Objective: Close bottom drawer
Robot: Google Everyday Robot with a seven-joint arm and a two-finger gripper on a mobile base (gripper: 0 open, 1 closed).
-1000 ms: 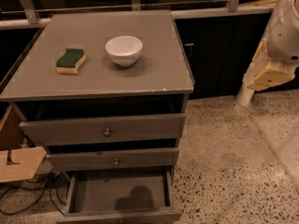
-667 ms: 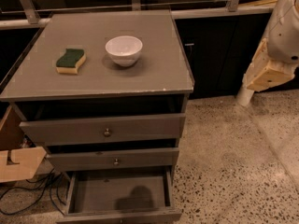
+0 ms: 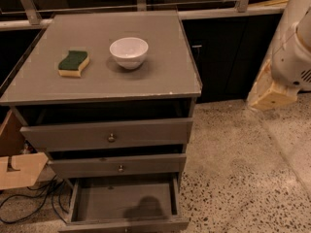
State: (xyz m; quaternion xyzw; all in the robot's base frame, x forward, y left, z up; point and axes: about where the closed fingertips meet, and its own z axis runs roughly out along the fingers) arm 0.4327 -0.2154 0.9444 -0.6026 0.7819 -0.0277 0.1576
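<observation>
Gripper [image 3: 270,94] up right of bottom drawer [image 3: 107,204], well apart; grip state can't tell. Drawer open, approach step. Next likely: reach front panel, push in.

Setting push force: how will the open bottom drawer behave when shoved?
The bottom drawer looks empty, so probably light. It is a wide rigid box, so it likely slides without flexing, though an off-centre push might skew it. The tool hangs at the picture's right, apart from it.
</observation>
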